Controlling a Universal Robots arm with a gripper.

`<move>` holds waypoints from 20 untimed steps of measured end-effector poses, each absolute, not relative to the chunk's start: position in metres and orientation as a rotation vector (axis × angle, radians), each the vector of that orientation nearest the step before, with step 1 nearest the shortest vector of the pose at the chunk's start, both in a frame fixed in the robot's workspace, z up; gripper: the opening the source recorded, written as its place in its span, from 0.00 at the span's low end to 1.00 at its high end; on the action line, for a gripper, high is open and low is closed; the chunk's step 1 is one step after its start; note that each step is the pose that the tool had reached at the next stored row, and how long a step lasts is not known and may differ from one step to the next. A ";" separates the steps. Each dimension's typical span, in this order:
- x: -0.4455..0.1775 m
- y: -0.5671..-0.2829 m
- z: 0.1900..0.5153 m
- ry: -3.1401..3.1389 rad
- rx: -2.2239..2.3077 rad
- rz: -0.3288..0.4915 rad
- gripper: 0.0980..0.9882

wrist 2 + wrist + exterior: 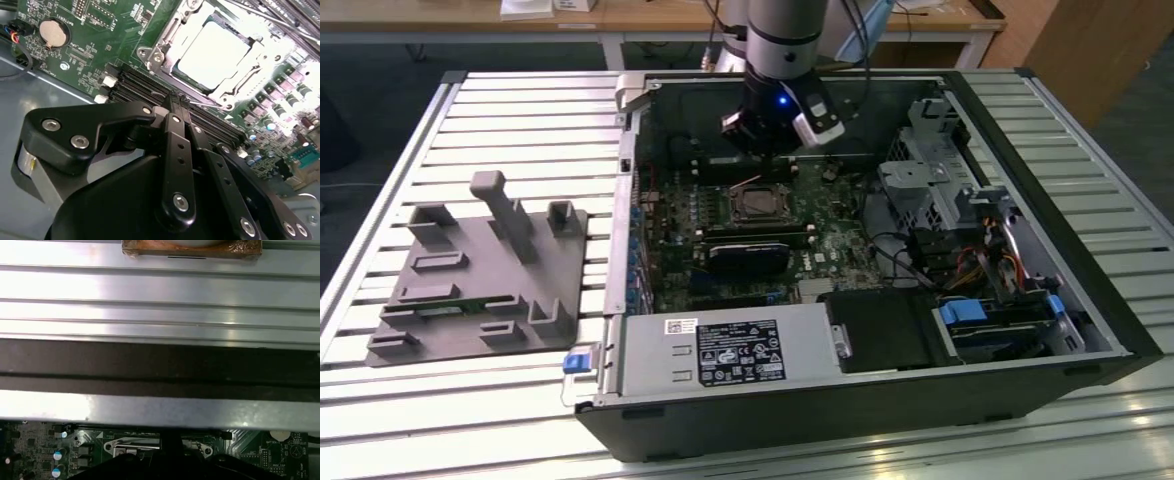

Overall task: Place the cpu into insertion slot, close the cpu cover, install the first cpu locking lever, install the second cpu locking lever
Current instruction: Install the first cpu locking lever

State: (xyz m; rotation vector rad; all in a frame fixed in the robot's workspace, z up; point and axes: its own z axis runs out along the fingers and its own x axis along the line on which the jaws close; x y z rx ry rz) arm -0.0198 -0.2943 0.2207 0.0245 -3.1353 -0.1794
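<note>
The pincer (176, 98) is held with its fingers drawn close together, possibly touching a thin silver lever (202, 103). It is poised over the memory slots (145, 85), beside the insertion slot (152, 56). The cpu (215, 50) is seated there, framed by the cpu cover (176, 31), toward the middle of the motherboard (100, 30).

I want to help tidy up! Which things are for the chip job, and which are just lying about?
For the job: cpu, cpu cover, insertion slot, gripper.
Just lying about: grey holder block, round battery, memory slots, power supply box.
</note>
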 end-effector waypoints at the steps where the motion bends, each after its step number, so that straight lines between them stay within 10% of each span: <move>1: -0.019 -0.294 0.220 -3.135 0.025 -0.179 0.01; 20: -0.014 -0.293 0.201 -3.135 0.024 -0.174 0.01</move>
